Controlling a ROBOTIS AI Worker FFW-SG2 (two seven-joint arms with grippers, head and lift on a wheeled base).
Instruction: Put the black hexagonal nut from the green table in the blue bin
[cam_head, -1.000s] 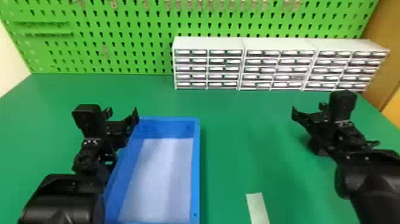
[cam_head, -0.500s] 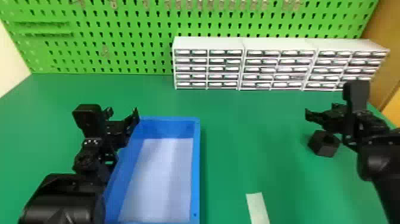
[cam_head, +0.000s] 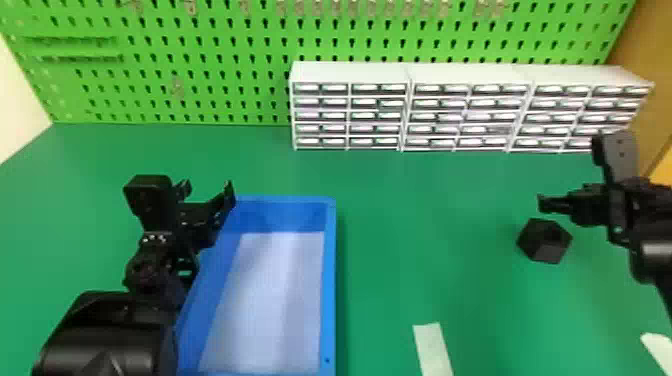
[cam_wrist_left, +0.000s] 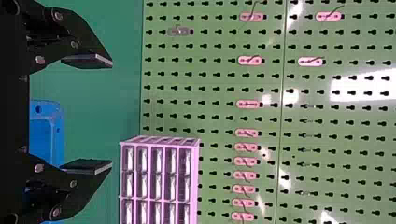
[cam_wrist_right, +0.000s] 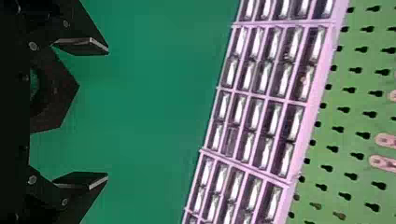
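Observation:
The black hexagonal nut sits on the green table at the right. Just above and behind it in the head view is my right gripper, not holding it. In the right wrist view my right gripper is open, and part of the nut shows beyond it, nearer one finger. The blue bin stands left of centre, a pale sheet on its floor. My left gripper is parked over the bin's far left corner; in the left wrist view the left gripper is open with nothing between its fingers.
White drawer cabinets line the back right of the table, before a green pegboard. A pale strip lies near the front edge, and another white piece at the front right corner.
The right arm has moved to the right and tilted, uncovering the nut that it had hidden earlier. The left arm, bin and nut have stayed in place.

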